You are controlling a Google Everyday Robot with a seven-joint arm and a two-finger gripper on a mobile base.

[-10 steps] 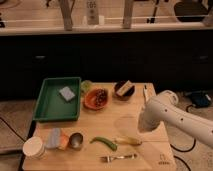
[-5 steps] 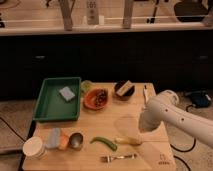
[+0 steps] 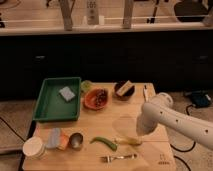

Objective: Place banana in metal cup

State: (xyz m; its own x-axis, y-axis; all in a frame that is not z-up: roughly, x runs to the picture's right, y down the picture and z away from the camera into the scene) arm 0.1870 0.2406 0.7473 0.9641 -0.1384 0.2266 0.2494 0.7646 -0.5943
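End effector still above banana, grip state unclear; metal cup apart.

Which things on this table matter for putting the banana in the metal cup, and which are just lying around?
For the job:
small pale yellow banana
small shiny steel cup
gripper, over the banana

Lying about:
green curved pepper
fork
white paper cup
green tray
orange bowl
dark bowl

Matt wooden table, shiny steel metal cup, glossy green plastic tray, gripper on smooth white arm.
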